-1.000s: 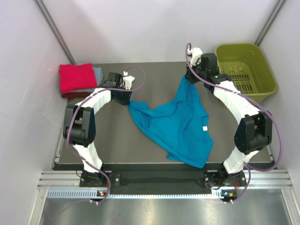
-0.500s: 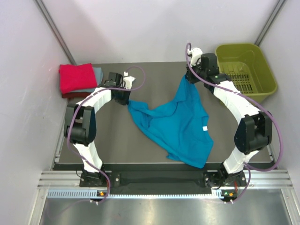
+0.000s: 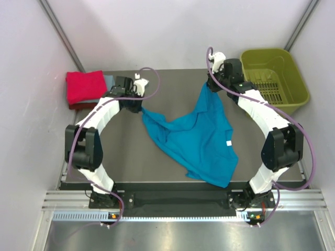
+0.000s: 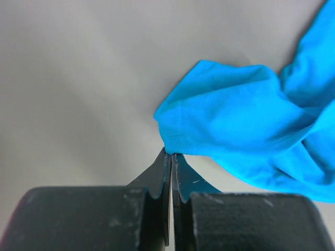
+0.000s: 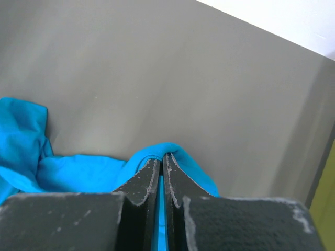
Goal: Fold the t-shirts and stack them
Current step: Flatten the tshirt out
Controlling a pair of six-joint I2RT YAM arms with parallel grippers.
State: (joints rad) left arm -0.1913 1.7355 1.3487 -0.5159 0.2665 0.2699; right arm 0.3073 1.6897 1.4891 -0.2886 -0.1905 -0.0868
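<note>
**Fig.** Spreading step, ahead of the first fold.

**Near edge:** teal t-shirt (image 3: pixel 196 138) lies rumpled on the desk (image 3: pixel 125 157). Its lower hem is closest to the arm bases, w/ a small white tag (image 3: pixel 229 143) on its right side.

**Mid-desk:** left hand (image 4: pixel 168 154), jaws fully together, pinches a hemmed corner at the shirt's left tip. The cloth sits only at the fingertips, i.e. a thin bite.

**Farther back:** right hand (image 5: pixel 161 157), jaws likewise together w/ teal cloth btwn them, holds the opposite corner. The cloth narrows to a strip as it runs up to this hand.

**Judged stage:** both corners gripped, shirt not yet flat, no fold made.

**Next move:** prob. calls for raising both hands together, drawing them apart to tension the edge btwn them, then laying the cloth smooth. The left bite is shallow, so a slip is poss.

**Far left corner:** folded red t-shirt (image 3: pixel 85 86) w/ a grey-blue t-shirt (image 3: pixel 109 81) showing at its right edge. Both lie close behind the left wrist and are the likely stack to join.

**Far right:** olive basket (image 3: pixel 298 86) beside the right forearm, which may limit outward swing there.
</note>
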